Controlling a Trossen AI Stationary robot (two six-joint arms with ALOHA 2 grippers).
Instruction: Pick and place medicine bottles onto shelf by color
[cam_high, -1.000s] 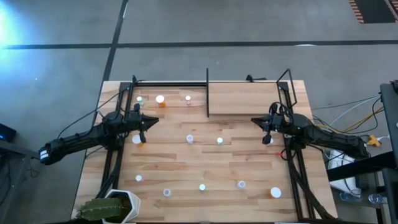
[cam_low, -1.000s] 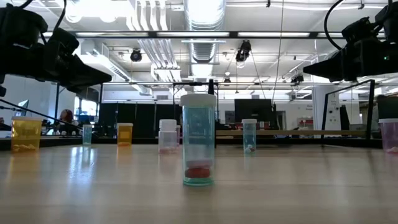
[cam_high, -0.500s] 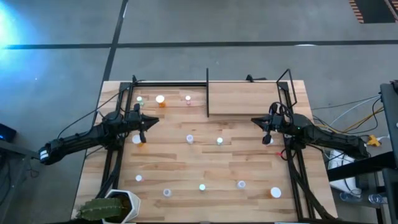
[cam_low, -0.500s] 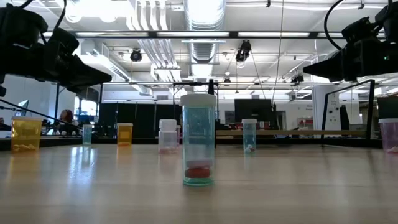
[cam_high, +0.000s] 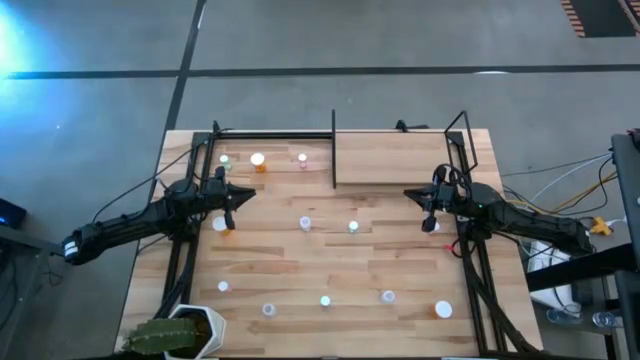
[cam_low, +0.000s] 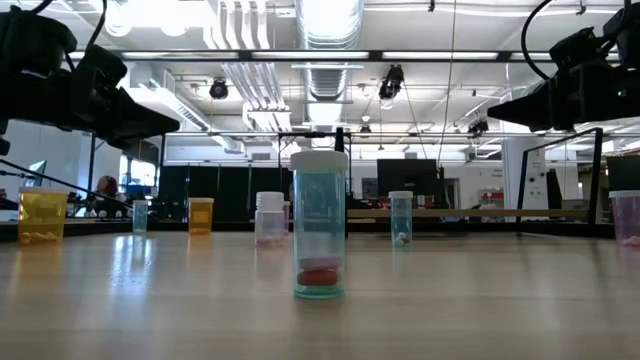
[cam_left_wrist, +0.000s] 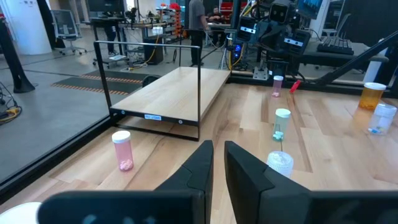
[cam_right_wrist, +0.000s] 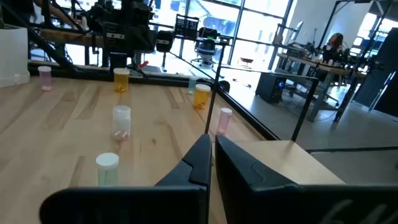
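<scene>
Several small white-capped medicine bottles stand upright on the wooden table (cam_high: 280, 260). Green (cam_high: 225, 158), orange (cam_high: 258, 160) and pink (cam_high: 302, 158) bottles stand on the table at the back left, left of the shelf (cam_high: 390, 160) and its black end bar (cam_high: 333, 150). An orange bottle (cam_high: 222, 226) stands just near of my left gripper (cam_high: 238, 196), which hovers shut and empty. A pink bottle (cam_high: 432, 226) stands near my right gripper (cam_high: 410, 193), which is also shut and empty. A bluish bottle (cam_low: 320, 225) stands closest in the low view.
A clear bottle (cam_high: 305, 223) and a green one (cam_high: 353, 227) stand mid-table between the grippers. Several more stand along the near edge, one of them orange (cam_high: 443, 310). A potted plant (cam_high: 175, 335) sits at the near left corner. The shelf is bare board.
</scene>
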